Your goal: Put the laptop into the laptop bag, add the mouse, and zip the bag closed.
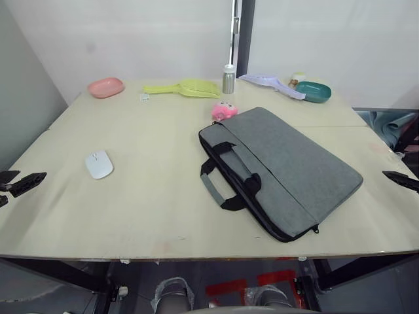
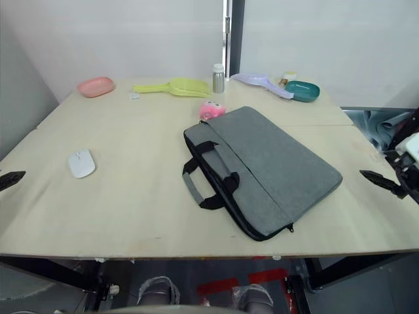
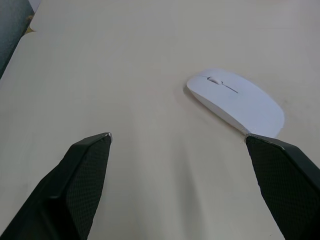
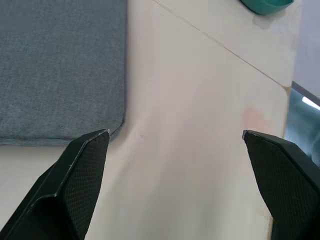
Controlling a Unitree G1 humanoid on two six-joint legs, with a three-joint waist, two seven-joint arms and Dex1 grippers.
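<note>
The grey laptop bag [image 1: 281,167] lies flat at the table's centre right, its black-and-grey handles [image 1: 229,176] pointing toward the table's left front. Its zipper pull [image 1: 316,229] sits at the near corner. The laptop is hidden or out of view. The white mouse [image 1: 99,164] rests on the table at the left, apart from the bag. My left gripper [image 3: 177,136] is open at the table's left edge, just short of the mouse [image 3: 237,102]. My right gripper [image 4: 175,132] is open at the right edge, beside the bag's corner [image 4: 60,70].
Along the far edge stand a pink dish [image 1: 106,87], a yellow-green scoop [image 1: 186,87], a metal bottle [image 1: 228,79], a lilac scoop [image 1: 272,84] and a teal bowl [image 1: 312,92]. A pink plush toy [image 1: 224,110] touches the bag's far corner.
</note>
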